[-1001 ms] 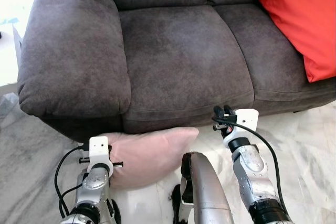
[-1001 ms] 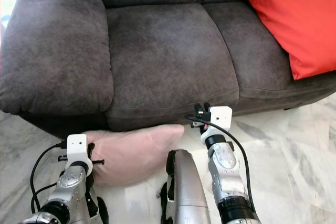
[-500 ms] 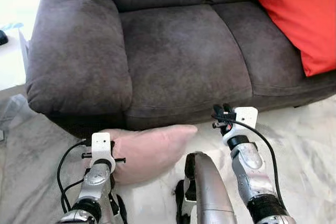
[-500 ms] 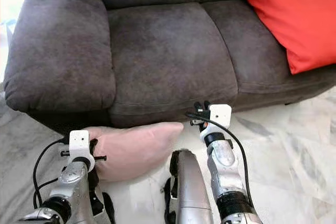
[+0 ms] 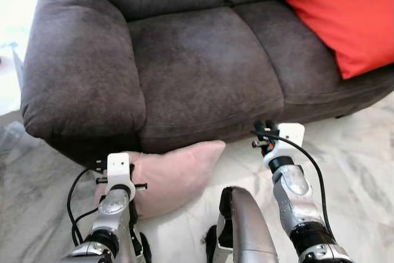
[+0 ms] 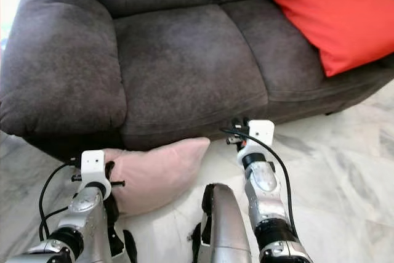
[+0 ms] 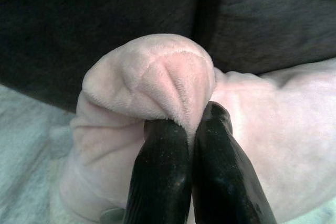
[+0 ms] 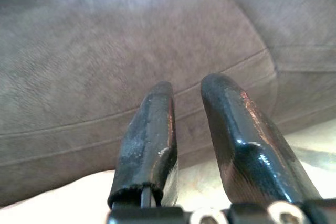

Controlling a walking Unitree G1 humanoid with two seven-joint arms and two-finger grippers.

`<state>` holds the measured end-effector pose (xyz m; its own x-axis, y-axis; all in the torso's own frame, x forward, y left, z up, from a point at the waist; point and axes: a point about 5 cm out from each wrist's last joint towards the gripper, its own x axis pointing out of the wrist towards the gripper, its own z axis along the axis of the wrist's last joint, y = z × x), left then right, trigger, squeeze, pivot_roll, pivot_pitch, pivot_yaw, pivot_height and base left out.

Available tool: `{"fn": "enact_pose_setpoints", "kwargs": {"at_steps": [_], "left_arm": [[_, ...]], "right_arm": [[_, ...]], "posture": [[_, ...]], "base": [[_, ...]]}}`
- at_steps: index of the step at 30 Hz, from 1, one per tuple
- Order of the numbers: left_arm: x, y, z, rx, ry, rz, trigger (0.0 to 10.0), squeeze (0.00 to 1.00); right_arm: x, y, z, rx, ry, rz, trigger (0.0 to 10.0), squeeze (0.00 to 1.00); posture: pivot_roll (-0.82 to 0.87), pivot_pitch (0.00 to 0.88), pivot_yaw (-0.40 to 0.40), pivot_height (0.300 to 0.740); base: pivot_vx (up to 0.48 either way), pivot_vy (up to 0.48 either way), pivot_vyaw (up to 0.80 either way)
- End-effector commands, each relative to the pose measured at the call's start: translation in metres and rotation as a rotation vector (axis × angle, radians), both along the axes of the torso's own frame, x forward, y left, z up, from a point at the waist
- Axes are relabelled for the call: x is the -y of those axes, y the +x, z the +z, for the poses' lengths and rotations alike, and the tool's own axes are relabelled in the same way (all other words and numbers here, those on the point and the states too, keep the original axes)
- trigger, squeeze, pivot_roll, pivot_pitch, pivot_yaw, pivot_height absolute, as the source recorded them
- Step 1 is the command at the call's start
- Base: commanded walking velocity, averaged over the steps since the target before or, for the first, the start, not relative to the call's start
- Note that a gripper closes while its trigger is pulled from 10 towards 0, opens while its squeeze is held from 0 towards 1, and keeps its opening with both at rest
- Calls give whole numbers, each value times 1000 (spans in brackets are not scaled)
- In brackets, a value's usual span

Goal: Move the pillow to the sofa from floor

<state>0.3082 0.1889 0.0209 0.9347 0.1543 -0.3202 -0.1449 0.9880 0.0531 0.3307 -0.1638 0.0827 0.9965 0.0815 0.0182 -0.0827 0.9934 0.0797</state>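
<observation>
Left gripper (image 7: 190,124) clamped on pillow (image 5: 175,173) corner; right gripper (image 8: 191,100) slightly apart, empty; pillow low before sofa (image 5: 203,60); lift pending.

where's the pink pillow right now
In the eye views the pink pillow lies on the floor against the front of the grey sofa, below its left armrest. The left gripper has its jaws pinched on a corner.
</observation>
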Motion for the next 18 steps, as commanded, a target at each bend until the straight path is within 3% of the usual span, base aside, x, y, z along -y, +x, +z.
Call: {"fn": "enact_pose_setpoints", "kwargs": {"at_steps": [1, 8, 14, 18], "left_arm": [[-2, 10, 16, 84, 13, 0, 10000, 0], [-2, 11, 17, 86, 13, -1, 10000, 0], [-3, 11, 17, 84, 15, -5, 10000, 0], [-3, 11, 17, 82, 16, -5, 10000, 0]], "right_arm": [[0, 1, -1, 0, 6, -5, 10000, 0], [-2, 1, 0, 13, -21, 12, 10000, 0], [-2, 1, -1, 18, -16, 11, 10000, 0], [-1, 0, -3, 8, 7, 3, 10000, 0]], "posture": [[-23, 109, -52, 546], [-23, 91, -43, 546], [-25, 81, -35, 546], [-25, 81, -34, 546]], "base": [[-435, 0, 0], [-435, 0, 0], [-104, 0, 667], [-432, 0, 0]]}}
